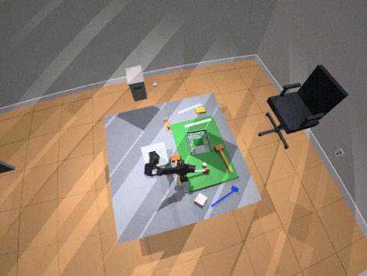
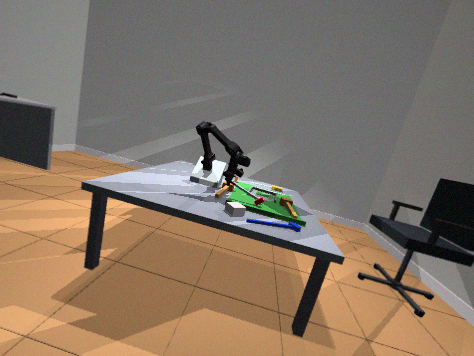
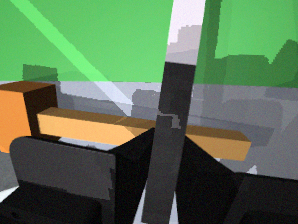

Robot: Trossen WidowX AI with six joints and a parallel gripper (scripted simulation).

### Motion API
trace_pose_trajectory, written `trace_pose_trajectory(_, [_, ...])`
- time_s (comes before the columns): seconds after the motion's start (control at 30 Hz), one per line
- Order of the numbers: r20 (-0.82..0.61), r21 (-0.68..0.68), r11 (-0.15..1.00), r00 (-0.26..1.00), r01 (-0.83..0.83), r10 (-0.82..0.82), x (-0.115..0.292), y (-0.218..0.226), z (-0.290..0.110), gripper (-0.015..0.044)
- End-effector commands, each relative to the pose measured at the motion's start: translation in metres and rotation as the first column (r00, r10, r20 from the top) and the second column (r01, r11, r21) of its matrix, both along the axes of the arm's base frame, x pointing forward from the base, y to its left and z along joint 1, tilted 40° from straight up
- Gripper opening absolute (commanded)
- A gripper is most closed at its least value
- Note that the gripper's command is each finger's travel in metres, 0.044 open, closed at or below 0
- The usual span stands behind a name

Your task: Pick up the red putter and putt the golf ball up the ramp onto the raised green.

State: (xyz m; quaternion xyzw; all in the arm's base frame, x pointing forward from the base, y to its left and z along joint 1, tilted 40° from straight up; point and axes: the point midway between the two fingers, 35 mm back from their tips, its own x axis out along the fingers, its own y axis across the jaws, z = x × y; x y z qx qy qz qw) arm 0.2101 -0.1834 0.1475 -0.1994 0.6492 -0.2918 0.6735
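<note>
My gripper (image 1: 190, 169) (image 2: 231, 178) (image 3: 165, 135) is shut on the grey shaft of the red putter (image 1: 198, 171) (image 2: 248, 193) (image 3: 173, 120). It stands at the near left edge of the green mat (image 1: 210, 170) (image 2: 271, 210) (image 3: 100, 40). The putter's red head (image 1: 207, 170) (image 2: 259, 200) is low over the mat, right beside the white golf ball (image 1: 204, 164). The ramp and raised green (image 1: 197, 143) with a grey frame lie further back on the mat. The ball is hidden in the wrist view.
An orange mallet (image 1: 176, 160) (image 3: 125, 127) lies under my gripper; another orange mallet (image 1: 224, 155) (image 2: 287, 205) is on the mat's right. A blue mallet (image 1: 224, 197) (image 2: 274, 223) and a white cube (image 1: 200, 200) (image 2: 235, 208) lie in front. A yellow block (image 1: 200, 110) is at the back.
</note>
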Motion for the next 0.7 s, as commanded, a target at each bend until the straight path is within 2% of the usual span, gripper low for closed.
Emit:
trace_pose_trajectory(0.0, [0.009, 0.0, 1.0, 1.0, -0.004, 0.004, 0.001, -0.009, 0.008, 0.0])
trace_pose_trajectory(0.13, [0.012, 0.0, 1.0, 1.0, -0.008, 0.008, -0.001, -0.02, 0.017, 0.0])
trace_pose_trajectory(0.5, [0.003, 0.003, 1.0, 1.0, -0.007, 0.007, -0.002, -0.018, 0.013, 0.0])
trace_pose_trajectory(0.67, [0.007, 0.024, 1.0, 1.0, -0.005, 0.005, 0.014, 0.019, -0.022, 0.0])
